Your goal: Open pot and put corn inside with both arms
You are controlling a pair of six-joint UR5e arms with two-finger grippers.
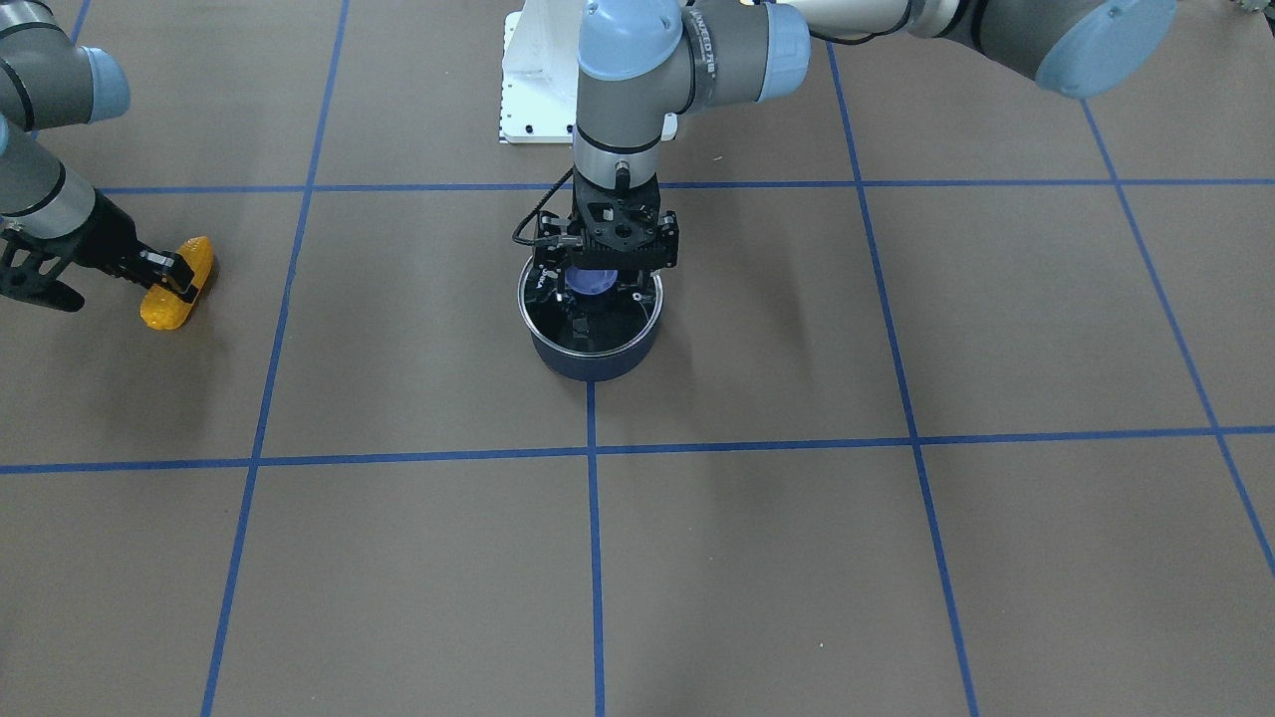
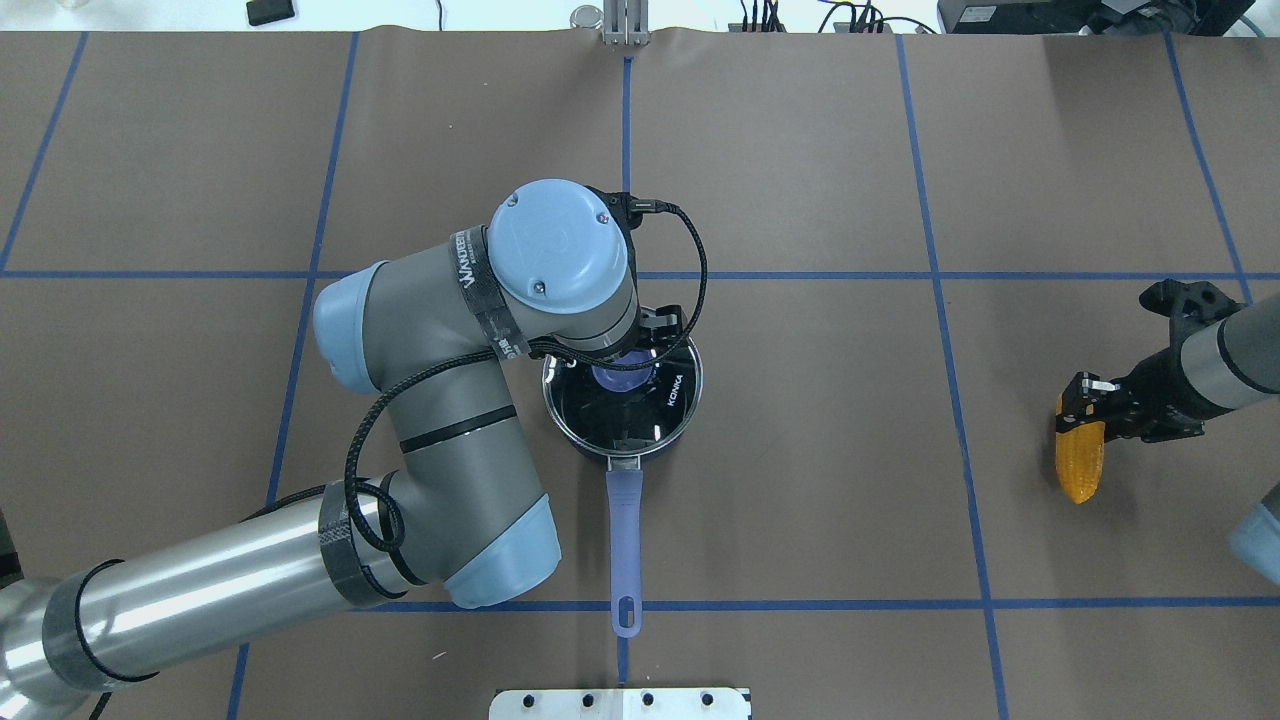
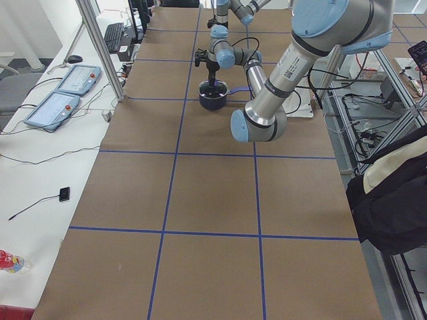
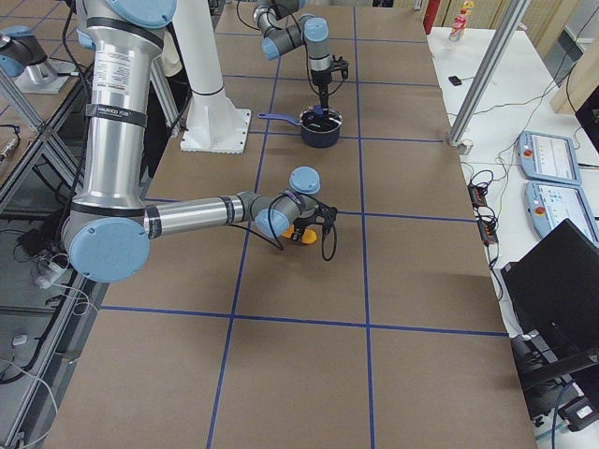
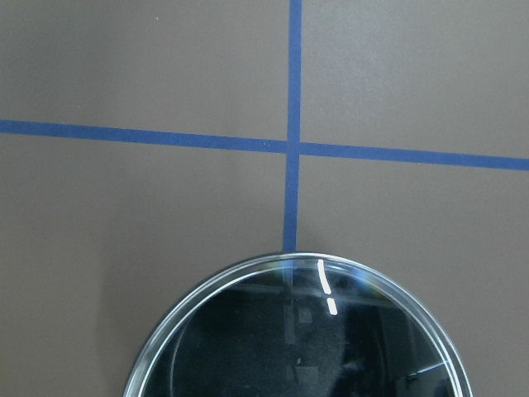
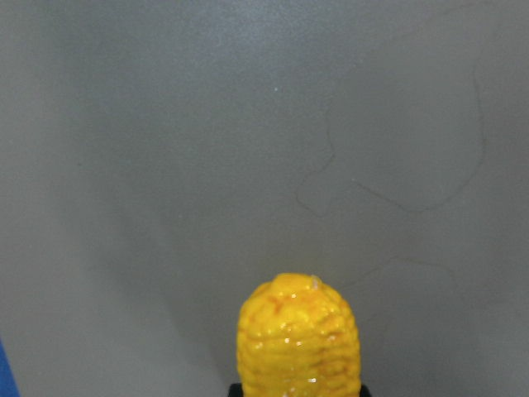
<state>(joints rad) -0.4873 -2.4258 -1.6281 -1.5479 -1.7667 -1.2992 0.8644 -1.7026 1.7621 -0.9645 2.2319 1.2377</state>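
The pot [image 1: 594,357] stands mid-table, its lavender handle [image 2: 625,530] pointing toward the robot's base. The glass lid [image 2: 650,415] lies on the pot, and its rim shows in the left wrist view [image 5: 297,269]. My left gripper [image 1: 601,287] points straight down over the lid with its jaws on either side of the blue knob [image 1: 596,282]. I cannot tell if they press on the knob. My right gripper [image 2: 1085,405] is shut on the middle of the corn [image 2: 1080,462], low at the table on my right. The corn also shows in the right wrist view [image 6: 299,339].
The white base plate [image 1: 533,100] is behind the pot. Blue tape lines [image 1: 594,558] divide the brown table cover. The left arm's elbow and cable [image 2: 440,400] hang over the table left of the pot.
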